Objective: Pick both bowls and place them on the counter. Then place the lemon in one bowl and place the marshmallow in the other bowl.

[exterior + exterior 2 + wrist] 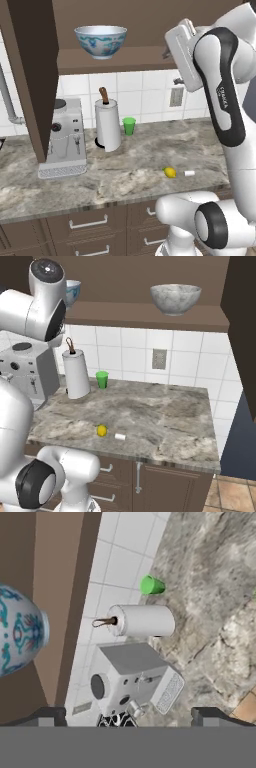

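While both bowls sit up on the cabinet shelf, I count nothing of the task as done: two lifts down and two placements remain. Going left to right in the left base view, I see a boxy silver coffee machine (64, 137), a white paper towel roll (107, 126) on its wooden-handled stand, and a small green cup (129, 125) just behind it. Above them rests the patterned bowl (100, 41), glossy white with blue and red painting and a pale blue inside. Further right on the counter (125, 172), a veined grey-brown stone slab, lie the lemon (170, 172), a small yellow oval, and near it the marshmallow (189, 173), a tiny white stub. In the right base view, the marbled bowl (175, 298) stands further right on the shelf, stone-grey and rounded. My gripper (127, 716) is spread wide and holds nothing, with the patterned bowl off to one side of its view.
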Robot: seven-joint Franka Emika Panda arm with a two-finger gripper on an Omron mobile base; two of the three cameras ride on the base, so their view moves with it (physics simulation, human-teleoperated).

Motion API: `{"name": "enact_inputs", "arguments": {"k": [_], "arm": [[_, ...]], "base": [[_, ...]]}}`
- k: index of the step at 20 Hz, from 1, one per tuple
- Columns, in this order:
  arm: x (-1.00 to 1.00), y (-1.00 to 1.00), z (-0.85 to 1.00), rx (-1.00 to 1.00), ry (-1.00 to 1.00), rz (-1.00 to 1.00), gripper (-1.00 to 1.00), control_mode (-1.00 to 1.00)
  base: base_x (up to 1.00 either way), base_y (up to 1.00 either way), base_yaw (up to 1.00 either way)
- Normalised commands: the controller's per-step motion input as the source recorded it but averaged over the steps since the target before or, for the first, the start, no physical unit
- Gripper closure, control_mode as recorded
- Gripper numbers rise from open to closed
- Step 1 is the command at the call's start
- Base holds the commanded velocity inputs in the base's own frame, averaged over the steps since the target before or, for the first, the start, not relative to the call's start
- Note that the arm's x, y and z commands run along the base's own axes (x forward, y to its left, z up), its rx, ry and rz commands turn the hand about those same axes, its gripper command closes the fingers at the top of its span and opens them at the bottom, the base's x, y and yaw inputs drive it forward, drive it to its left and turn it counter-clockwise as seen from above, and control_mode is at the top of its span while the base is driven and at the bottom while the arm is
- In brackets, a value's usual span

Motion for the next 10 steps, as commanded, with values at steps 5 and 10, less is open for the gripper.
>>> {"name": "enact_inputs", "arguments": {"k": [5,10], "arm": [[0.0,0.21,0.25,0.13,-0.02,0.0,-1.0,-1.0],[0.18,0.07,0.21,0.16,0.0,0.0,-1.0,-1.0]], "base": [[0.0,0.0,0.0],[0.0,0.0,0.0]]}}
